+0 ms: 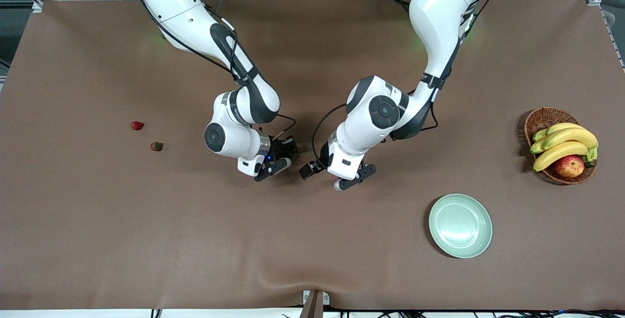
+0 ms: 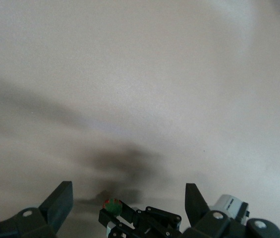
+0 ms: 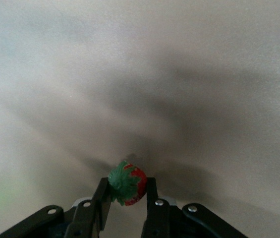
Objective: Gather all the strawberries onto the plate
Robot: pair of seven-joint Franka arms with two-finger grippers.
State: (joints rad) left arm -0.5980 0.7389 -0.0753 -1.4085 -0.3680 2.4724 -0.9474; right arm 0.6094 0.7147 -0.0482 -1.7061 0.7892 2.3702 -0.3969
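My right gripper [image 3: 128, 182] is shut on a strawberry [image 3: 129, 185], red with a green leafy top, over the middle of the table [image 1: 285, 158]. My left gripper [image 1: 334, 174] is open and empty beside it, its two fingers [image 2: 57, 202] spread wide. The right gripper's tip and its strawberry [image 2: 112, 204] show between them in the left wrist view. Two more strawberries [image 1: 137, 125] [image 1: 156, 146] lie on the table toward the right arm's end. The pale mint-green plate [image 1: 460, 225] sits empty, nearer the front camera, toward the left arm's end.
A brown wicker basket [image 1: 543, 118] with bananas [image 1: 564, 144] and a red-yellow apple [image 1: 570, 166] stands near the left arm's end of the table. A brown cloth [image 1: 244, 240] covers the table.
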